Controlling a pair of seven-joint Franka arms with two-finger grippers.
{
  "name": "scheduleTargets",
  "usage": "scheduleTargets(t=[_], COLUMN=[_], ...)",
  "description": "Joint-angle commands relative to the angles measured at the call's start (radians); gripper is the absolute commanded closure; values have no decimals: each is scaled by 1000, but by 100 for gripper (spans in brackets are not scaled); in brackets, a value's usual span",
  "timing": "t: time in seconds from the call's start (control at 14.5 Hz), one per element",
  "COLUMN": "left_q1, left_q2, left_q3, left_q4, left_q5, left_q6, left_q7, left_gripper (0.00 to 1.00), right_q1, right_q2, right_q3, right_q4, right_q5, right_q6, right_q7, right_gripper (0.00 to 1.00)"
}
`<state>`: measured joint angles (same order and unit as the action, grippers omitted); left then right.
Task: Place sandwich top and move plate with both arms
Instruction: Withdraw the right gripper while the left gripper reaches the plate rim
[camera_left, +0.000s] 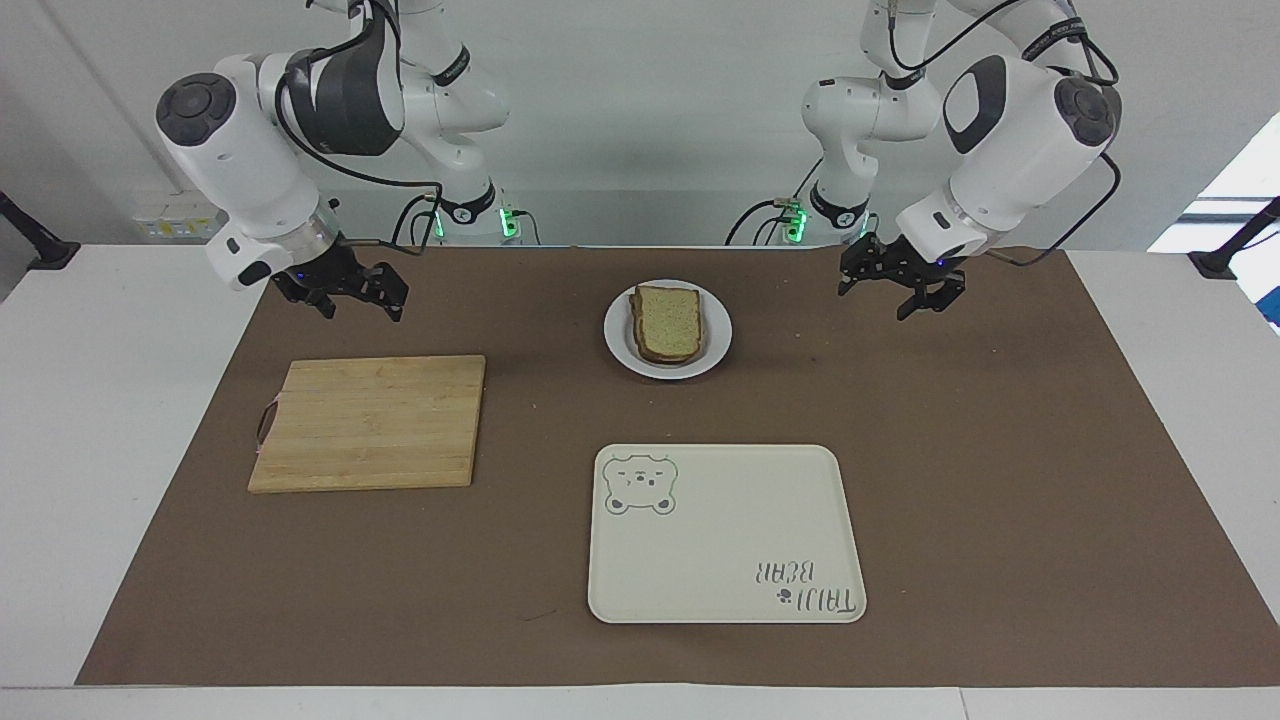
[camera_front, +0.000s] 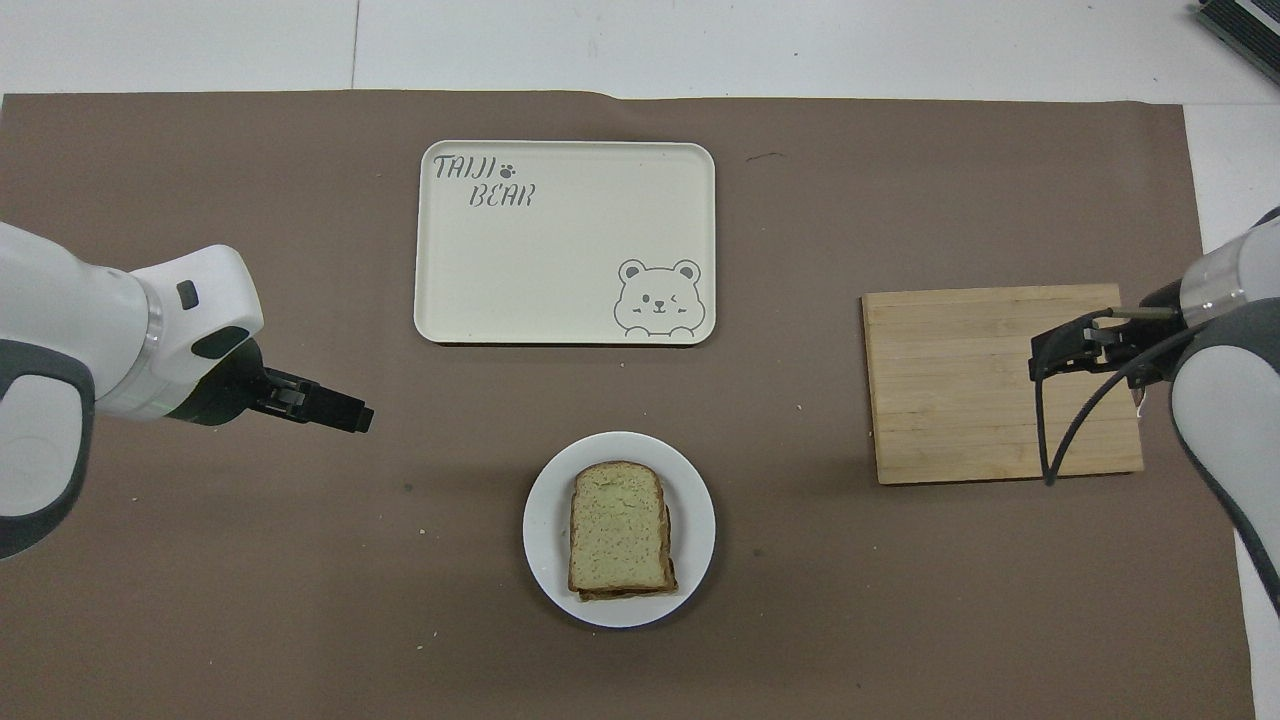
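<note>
On the brown mat, read across the facing view:

Right gripper (camera_left: 345, 298): raised over the mat at the right arm's end, above the cutting board; fingers spread apart, holding nothing.

Cutting board (camera_left: 368, 422): bamboo, flat on the mat toward the right arm's end, bare.

Plate (camera_left: 618, 340): small, round, white, mid-table, nearer to the robots than the tray, well apart from both grippers.

Sandwich top (camera_left: 670, 322): speckled slice lying flat on the stack on the plate, covering the slice beneath so only a dark edge shows. Its long axis runs toward and away from the robots; the rounded end points away from them, the flat base toward them.

Bear tray (camera_left: 725, 533): cream, rectangular, bare, farther from the robots than the plate, bear drawing at the corner nearest the plate.

Left gripper (camera_left: 895, 290): in the air over the mat between the plate and the left arm's end; fingers parted, nothing between them.
</note>
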<state>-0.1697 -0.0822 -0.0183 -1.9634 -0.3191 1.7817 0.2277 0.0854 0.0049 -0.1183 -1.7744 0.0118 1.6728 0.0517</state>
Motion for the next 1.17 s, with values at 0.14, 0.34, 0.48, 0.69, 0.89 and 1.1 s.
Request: scheduleTargets(t=[0.14, 0.34, 0.48, 0.69, 0.89, 1.1], left_q1=[-60, -100, -106, -119, -151, -175], left_q2=[-59, -59, -50, -50, -47, -31], left_q3=[15, 14, 15, 14, 15, 15], left_q4=[-190, -270, -336, -408, -474, -523], left_q5=[-118, -199, -283, -376, -523, -674], left_q6=[180, 267, 307, 389, 449, 464], left_q7=[70, 84, 93, 134, 220, 265], left_gripper=[0, 0, 0, 0, 0, 0], right_q1=[-22, -24, -24, -21, -23, -23], right_q2=[-51, -51, -49, -52, -81, -83], right_q3=[-1, -3, -1, -4, 0, -3], right_q4=[70, 130, 185, 237, 225, 230], right_q5=[-9, -9, -19, -27, -38, -38], right_q6=[-22, -54, -105, -178, -185, -185], right_q7=[-27, -41, -53, -53, -55, -55], right_gripper=[0, 0, 0, 0, 0, 0])
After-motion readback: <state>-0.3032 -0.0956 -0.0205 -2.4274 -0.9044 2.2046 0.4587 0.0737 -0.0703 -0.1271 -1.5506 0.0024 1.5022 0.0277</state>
